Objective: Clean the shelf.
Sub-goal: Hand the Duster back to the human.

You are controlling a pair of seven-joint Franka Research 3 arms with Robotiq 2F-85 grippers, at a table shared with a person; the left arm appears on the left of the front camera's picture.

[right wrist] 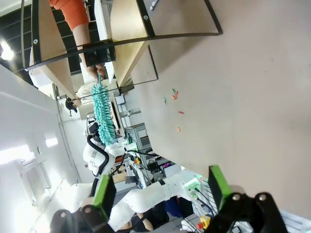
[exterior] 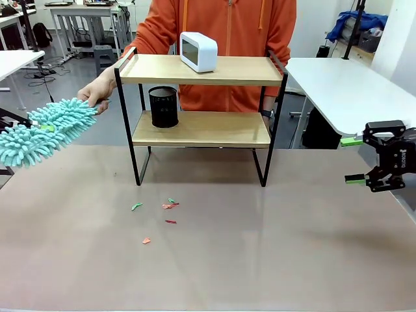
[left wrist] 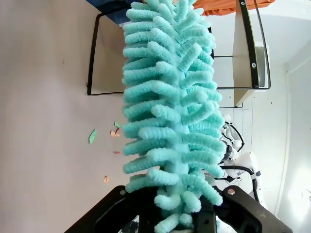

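Teal chenille duster (left wrist: 170, 116) fills your left gripper (left wrist: 177, 221), whose jaws are clenched on its fluffy head; the person's hand (exterior: 96, 95) holds the far tip. Your right gripper (exterior: 356, 159) hangs released at the table's right edge. Between them, toward the far side, stands the shelf (exterior: 201, 127), carrying a white clock (exterior: 198, 51) above, a black mesh cup (exterior: 163, 107) below. Paper scraps (exterior: 170, 205) lie in front.

No text, label or number can be read anywhere but on your right gripper.
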